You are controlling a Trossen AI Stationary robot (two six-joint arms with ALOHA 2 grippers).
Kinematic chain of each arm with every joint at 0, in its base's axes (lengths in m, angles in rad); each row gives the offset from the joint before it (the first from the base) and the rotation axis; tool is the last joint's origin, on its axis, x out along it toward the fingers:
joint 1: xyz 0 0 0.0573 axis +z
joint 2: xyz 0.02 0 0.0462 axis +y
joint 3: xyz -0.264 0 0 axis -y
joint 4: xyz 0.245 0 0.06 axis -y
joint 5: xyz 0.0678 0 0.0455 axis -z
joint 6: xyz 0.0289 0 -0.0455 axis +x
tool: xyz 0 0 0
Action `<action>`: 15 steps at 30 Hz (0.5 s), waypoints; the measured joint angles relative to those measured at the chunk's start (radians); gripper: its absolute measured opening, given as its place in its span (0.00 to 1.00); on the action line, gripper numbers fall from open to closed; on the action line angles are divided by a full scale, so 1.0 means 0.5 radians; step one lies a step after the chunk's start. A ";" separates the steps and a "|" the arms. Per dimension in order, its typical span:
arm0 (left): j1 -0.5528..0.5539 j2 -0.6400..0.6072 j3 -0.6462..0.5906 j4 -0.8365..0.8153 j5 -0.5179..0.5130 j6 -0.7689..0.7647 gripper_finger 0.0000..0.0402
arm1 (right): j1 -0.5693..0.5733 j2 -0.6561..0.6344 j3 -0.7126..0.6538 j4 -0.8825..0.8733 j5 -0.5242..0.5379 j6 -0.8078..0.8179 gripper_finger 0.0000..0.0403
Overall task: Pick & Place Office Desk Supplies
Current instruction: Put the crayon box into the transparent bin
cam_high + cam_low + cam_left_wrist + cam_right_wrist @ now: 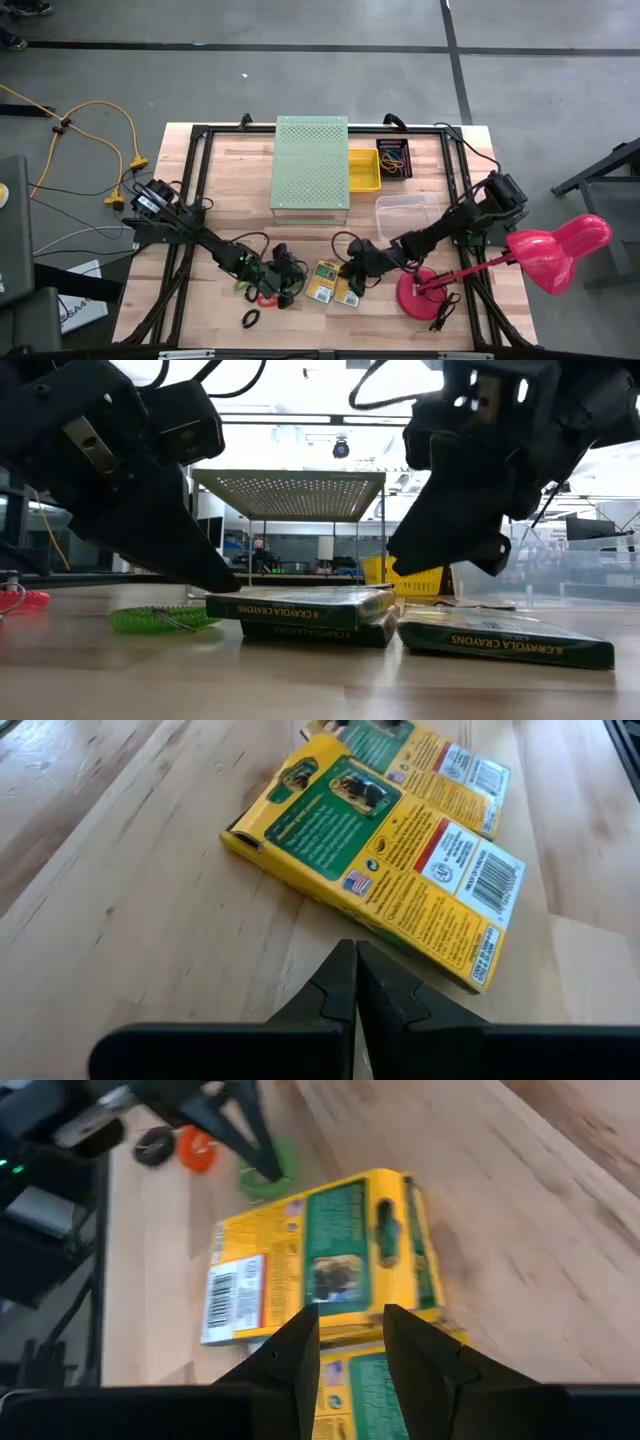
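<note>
A wooden table (200,330) framed by dark rails is shown from above. Bare wood lies open along the lower edge of the high view; the upper middle is filled by a pale-green perforated box (311,163), with a yellow tray (364,169) and a dark tray of bands (393,160) to its right and a clear tub (407,211) below those. The lower right is taken up by a pink lamp (545,250) and its round base.

Two flat yellow-and-green crayon boxes (334,282) are seen side by side in the lower centre of the high view. In the low view a third is seen, stacked under the left-hand one. Barcodes and green panels are visible on their upper faces.

The left gripper (291,281) is placed just left of the boxes, its fingers pressed together and nothing held; in the left wrist view its closed tips (352,982) are seen just short of the near box edge. The right gripper (352,282) is set over the right-hand box, its fingers (296,1348) parted about a quarter of the way and empty, astride the boundary between the boxes.

A green band (160,619), a red band (266,298) and a black band (250,318) lie left of the boxes.
</note>
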 joint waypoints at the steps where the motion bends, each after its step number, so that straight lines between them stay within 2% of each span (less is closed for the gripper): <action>1: 0.000 0.000 0.000 0.010 0.001 0.014 0.00 | -0.001 0.000 0.000 -0.017 -0.005 0.030 0.25; 15: 0.000 0.000 0.000 0.029 0.045 0.005 0.00 | -0.014 0.000 0.000 -0.072 -0.089 0.151 0.25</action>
